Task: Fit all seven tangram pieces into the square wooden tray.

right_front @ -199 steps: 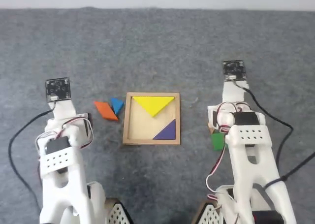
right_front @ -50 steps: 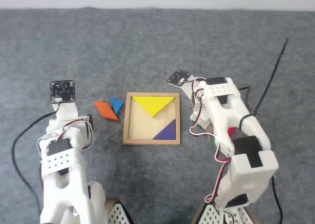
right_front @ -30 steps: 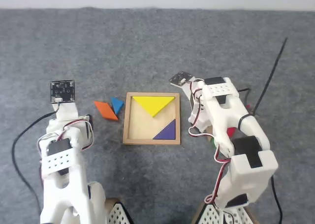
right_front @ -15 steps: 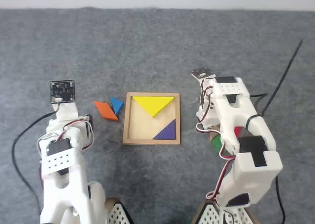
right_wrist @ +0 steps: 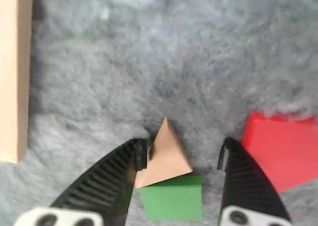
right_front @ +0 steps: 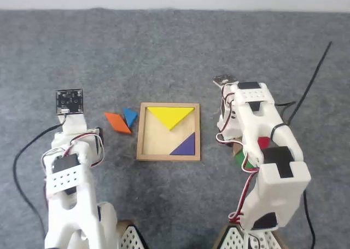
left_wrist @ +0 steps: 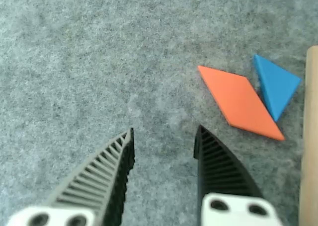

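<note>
Since the right gripper [right_wrist: 182, 149] hangs with its fingers spread wide over the cluster of loose pieces beside the square wooden tray [right_wrist: 15, 72], the next grasp seems to turn on the tan triangle [right_wrist: 164, 154] between them. This triangle lies off-centre, touching the finger on the tray side and leaving a clear gap to the other. Its apex points away from the wrist, and its base touches the green square [right_wrist: 173, 202]. The far finger stands just beside the red piece [right_wrist: 280, 149], so closing as things are might nudge a neighbouring piece. The left gripper [left_wrist: 165, 131] is also open over bare carpet, with the orange parallelogram [left_wrist: 241, 108] and blue triangle [left_wrist: 276, 89] ahead of it; the blue triangle lies nearer the tray rim. In the high view the yellow triangle [right_front: 169, 116] and purple triangle [right_front: 186, 145] lie inside the tray. The right arm covers most of the green and red pieces there, and a finger cuts off the red piece's outline, so its shape cannot be told.
</note>
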